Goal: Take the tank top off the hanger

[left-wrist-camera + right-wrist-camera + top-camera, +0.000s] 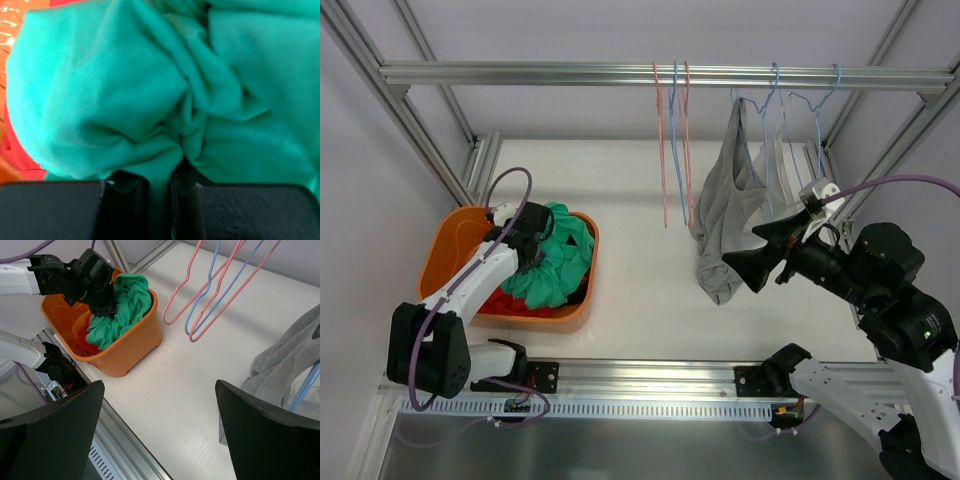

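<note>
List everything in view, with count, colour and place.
aluminium rail: one, silver, across the far side overhead
empty wire hangers: three, two pink and one blue, on the rail at centre
light-blue wire hangers: at least two, on the rail at right
grey fabric tank top: one, hanging from a light-blue hanger, its hem on the table
orange plastic tub: one, left side of the table
green crumpled garment: one, on top in the tub
red garment: one, under the green one
white table: one
left gripper: shut on the green garment, in the tub
right gripper: open, beside the tank top
</note>
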